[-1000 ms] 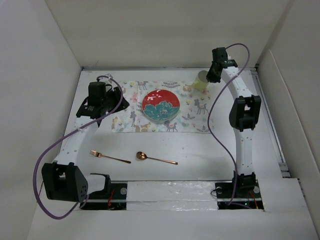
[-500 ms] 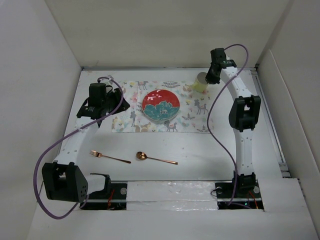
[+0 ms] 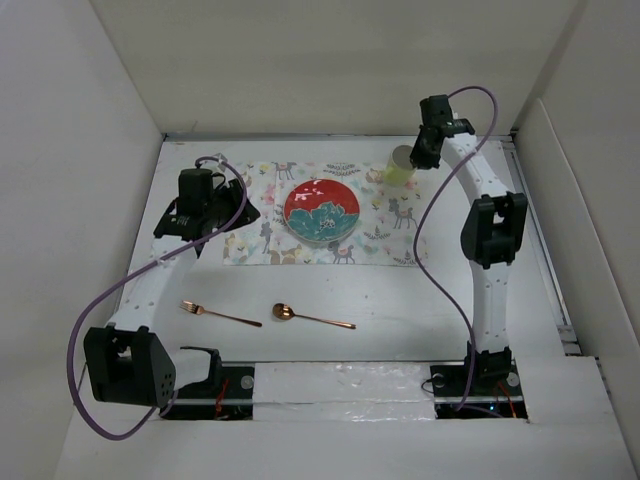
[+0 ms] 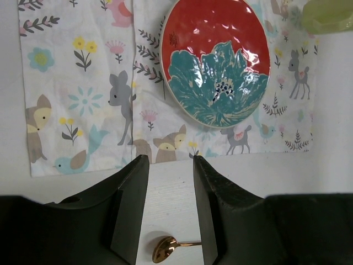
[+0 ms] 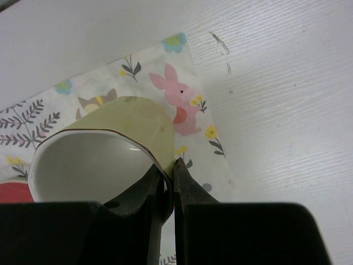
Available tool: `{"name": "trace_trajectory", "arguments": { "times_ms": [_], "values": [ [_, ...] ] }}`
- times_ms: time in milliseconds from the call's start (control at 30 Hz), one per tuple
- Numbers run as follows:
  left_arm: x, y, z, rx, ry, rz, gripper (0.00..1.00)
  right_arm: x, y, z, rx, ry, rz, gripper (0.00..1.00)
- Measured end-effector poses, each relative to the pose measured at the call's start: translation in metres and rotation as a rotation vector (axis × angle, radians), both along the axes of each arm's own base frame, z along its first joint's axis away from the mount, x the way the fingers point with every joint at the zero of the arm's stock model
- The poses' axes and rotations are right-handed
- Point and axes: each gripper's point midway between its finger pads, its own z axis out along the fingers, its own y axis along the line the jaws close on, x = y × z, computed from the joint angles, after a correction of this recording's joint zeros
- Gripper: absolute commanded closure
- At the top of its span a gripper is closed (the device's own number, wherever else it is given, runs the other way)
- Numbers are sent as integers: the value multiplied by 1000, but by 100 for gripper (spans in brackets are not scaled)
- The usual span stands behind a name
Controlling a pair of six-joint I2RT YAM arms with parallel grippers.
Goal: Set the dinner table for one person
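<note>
On the white dinner table (image 3: pixel 400 300) lies a placemat (image 3: pixel 390 215) printed with deer. A red plate with a teal flower (image 3: pixel 321 212) sits on its middle. My right gripper (image 3: pixel 418 157) is shut on the rim of a pale green cup (image 3: pixel 402 164) at the mat's far right corner; in the right wrist view one finger is inside the cup (image 5: pixel 110 154) and one outside. My left gripper (image 3: pixel 232 205) is open and empty over the mat's left edge. A copper spoon (image 3: pixel 311 317) and a copper fork (image 3: pixel 220 314) lie on the near table.
White walls (image 3: pixel 80 150) enclose the table on the left, back and right. In the left wrist view the plate (image 4: pixel 216 61) is ahead of the open fingers and the spoon's bowl (image 4: pixel 164 249) shows between them.
The right arm has shifted slightly with the cup. The left gripper has stayed still over the mat's left edge. Plate, fork and spoon have not moved.
</note>
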Motion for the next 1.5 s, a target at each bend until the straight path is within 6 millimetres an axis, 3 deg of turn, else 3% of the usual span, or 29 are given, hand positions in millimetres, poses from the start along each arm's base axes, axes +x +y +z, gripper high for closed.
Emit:
{"name": "trace_trajectory", "arguments": {
  "times_ms": [133, 167, 200, 267, 367, 533, 600, 633, 667, 700, 733, 833, 900, 967, 1000, 1033, 1067, 1100, 1200, 1300, 1433, 1500],
  "values": [
    [-3, 0, -2, -2, 4, 2, 65, -5, -1, -11, -8, 31, 7, 100],
    [-3, 0, -3, -3, 7, 3, 65, -5, -1, -13, -9, 36, 8, 83],
    [-4, 0, -4, -3, 9, 3, 65, -5, -1, -16, -10, 41, 7, 83],
    [-4, 0, -5, -3, 11, 4, 65, -5, 0, -18, -9, 45, 8, 67],
    [-4, 0, -3, -5, 8, 5, 65, 0, 2, -13, 2, 19, 14, 51],
    [-5, 1, -1, -5, 1, 7, 64, 3, 7, 9, 51, -27, 38, 41],
    [-4, 1, -1, -4, 0, 9, 64, 1, 6, 29, 74, -66, 48, 45],
    [-4, 1, 0, -3, -1, 9, 65, -2, 6, 43, 84, -94, 54, 58],
    [-4, 1, 0, -3, 0, 9, 68, -8, 5, 57, 93, -123, 64, 85],
    [-4, 1, 2, -3, 0, 9, 77, -19, 5, 72, 106, -155, 80, 97],
    [-4, 1, 4, -4, -5, 7, 100, -29, 7, 89, 122, -191, 99, 100],
    [-1, -3, 19, -14, -38, -22, 100, -78, 25, 130, 179, -322, 206, 100],
    [1, -7, 29, -28, -60, -40, 100, -123, 55, 139, 215, -372, 334, 100],
    [3, -9, 36, -36, -75, -48, 100, -172, 100, 130, 250, -377, 498, 95],
    [3, -9, 38, -38, -81, -49, 99, -199, 127, 119, 268, -356, 591, 84],
    [4, -10, 40, -39, -85, -51, 89, -225, 152, 104, 283, -327, 682, 71],
    [4, -10, 43, -38, -89, -52, 85, -253, 175, 86, 297, -287, 767, 48],
    [4, -10, 46, -40, -93, -51, 82, -281, 193, 66, 308, -233, 844, 40],
    [7, -11, 65, -48, -121, -51, 73, -349, 220, 10, 275, -84, 1003, 29],
    [10, -15, 96, -74, -183, -61, 69, -379, 231, -17, 208, -17, 1078, 29],
    [11, -20, 137, -114, -267, -80, 66, -388, 249, -36, 106, -11, 1142, 30],
    [8, -21, 148, -123, -293, -84, 66, -391, 261, -48, 46, -3, 1176, 31]
  ]
}}
